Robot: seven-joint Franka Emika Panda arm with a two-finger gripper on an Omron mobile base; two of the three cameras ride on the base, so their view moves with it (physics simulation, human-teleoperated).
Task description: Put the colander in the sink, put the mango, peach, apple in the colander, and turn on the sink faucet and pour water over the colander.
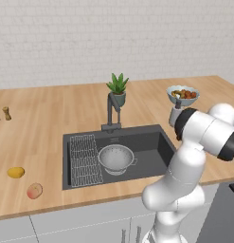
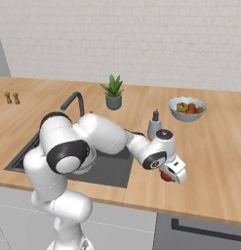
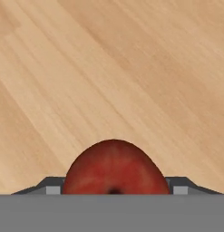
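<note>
Tool (image 2: 170, 177) sits low at the table's (image 2: 214, 161) right side, fingers (image 3: 179, 186) closed against the apple (image 3: 114, 168); best it lifts straight up before swinging left over the colander (image 1: 116, 158) in the sink (image 1: 151, 142).

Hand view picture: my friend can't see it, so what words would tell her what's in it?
A deep red apple bulges up at the bottom middle, sitting between the two dark fingers of the robot's hand. Behind it stretches a light wooden counter with slanting grain.
</note>
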